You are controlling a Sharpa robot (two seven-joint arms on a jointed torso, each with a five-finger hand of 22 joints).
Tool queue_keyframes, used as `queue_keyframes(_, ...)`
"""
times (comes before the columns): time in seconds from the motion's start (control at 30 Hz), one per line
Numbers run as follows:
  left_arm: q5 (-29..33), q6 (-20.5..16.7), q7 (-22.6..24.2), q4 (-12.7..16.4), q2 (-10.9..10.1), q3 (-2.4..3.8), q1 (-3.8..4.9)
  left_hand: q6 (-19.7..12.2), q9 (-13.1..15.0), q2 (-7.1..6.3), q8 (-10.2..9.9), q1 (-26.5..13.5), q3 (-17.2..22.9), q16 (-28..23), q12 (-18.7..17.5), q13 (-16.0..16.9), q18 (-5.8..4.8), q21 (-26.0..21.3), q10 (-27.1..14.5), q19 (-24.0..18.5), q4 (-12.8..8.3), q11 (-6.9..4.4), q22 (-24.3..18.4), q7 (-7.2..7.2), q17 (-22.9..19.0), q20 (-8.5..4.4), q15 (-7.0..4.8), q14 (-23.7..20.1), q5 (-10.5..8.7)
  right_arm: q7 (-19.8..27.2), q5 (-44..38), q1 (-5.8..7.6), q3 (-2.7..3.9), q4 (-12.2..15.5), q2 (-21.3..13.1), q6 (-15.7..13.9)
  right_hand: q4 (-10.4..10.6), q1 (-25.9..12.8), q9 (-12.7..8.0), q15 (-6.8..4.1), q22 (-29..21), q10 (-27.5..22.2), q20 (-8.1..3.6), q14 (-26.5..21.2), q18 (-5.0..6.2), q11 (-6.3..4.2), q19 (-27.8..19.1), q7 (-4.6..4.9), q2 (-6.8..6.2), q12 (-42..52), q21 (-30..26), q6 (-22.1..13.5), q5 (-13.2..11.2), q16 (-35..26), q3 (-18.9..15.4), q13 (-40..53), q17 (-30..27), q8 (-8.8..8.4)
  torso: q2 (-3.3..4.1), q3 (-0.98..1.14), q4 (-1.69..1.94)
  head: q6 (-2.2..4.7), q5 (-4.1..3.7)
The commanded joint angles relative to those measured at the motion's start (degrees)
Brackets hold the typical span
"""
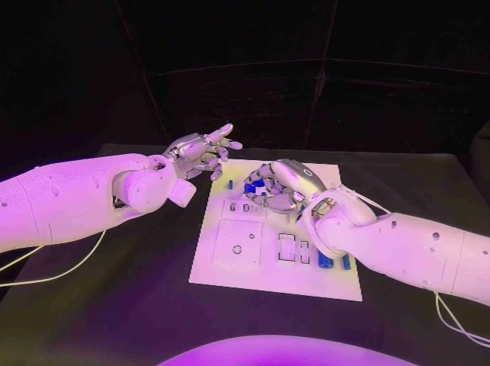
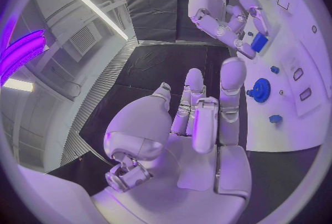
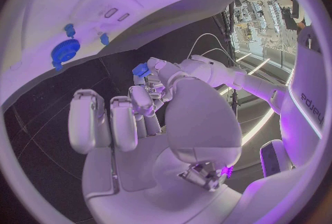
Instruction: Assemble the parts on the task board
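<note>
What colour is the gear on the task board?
Blue; the gear on the white task board shows best in the left wrist view.

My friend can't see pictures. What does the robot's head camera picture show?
Two white robot arms reach over a white task board on a black table. The right hand holds a small blue part above the board, and the left hand hovers open by its far left corner.

I can read one word only: "sharpa", printed in grey letters on the robot's white body (image 3: 309,103) in the right wrist view. On the task board (image 1: 269,268) I find no text, label or number that I can read.
</note>
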Motion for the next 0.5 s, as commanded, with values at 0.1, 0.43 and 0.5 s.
queue_keyframes(0.1,-0.27,-1.48,1.8,0.14,0.33,0.0,-0.49,-0.47,-0.26,0.09,-0.28,1.04,-0.39,-3.71,-1.53,-0.99,2.09,-5.28,-2.38,-4.02,-1.12,0.43,-7.1,0.44,-4.67,0.61,0.88,0.1,-0.02,5.47,6.16,0.42,0.97,4.14,-2.85,-4.0,0.1,-0.46,0.09,-0.23,5.46,0.46,-0.03,3.94,-0.4,-0.05,0.53,0.06,0.13,0.48,0.31,-0.04,-0.33,0.4,-0.49,0.16,6.63,0.08,-0.08,-0.02,0.02,1.08,0.22)
queue_keyframes(0.43,-0.25,1.18,1.18,1.53,2.25,-0.01,-3.3,-0.47,-1.24,1.25,-0.47,-2.32,-3.15,-1.96,0.63,-1.23,1.84,-4.62,-1.36,-3.51,1.15,0.39,-5.92,0.34,-1.76,0.87,0.9,0.86,0.02,9.74,10.84,0.61,1.52,12.51,-8.88,-5.82,0.19,-0.42,0.13,-0.29,6.35,0.97,-0.06,4.12,-0.64,-0.13,1.3,-0.01,0.26,1.0,0.94,0.16,-0.49,0.94,-0.82,0.68,7.35,0.17,0.04,0.1,-0.2,3.38,0.28)
queue_keyframes(0.5,-0.25,2.22,0.76,1.81,2.75,0.0,-3.8,-0.32,-1.47,1.55,-0.46,-3.24,-3.96,-0.26,2.82,-0.37,1.26,-1.73,-0.14,-1.58,2.06,0.27,-2.21,0.32,1.27,0.7,0.83,1.99,0.06,10.4,11.3,0.61,1.53,13.54,-9.64,-6.14,0.18,-0.41,0.13,-0.3,6.4,1.01,-0.06,4.13,-0.66,-0.13,1.34,-0.01,0.27,1.04,0.97,0.16,-0.5,0.97,-0.83,0.72,7.4,0.17,0.07,0.09,-0.2,3.63,0.17)
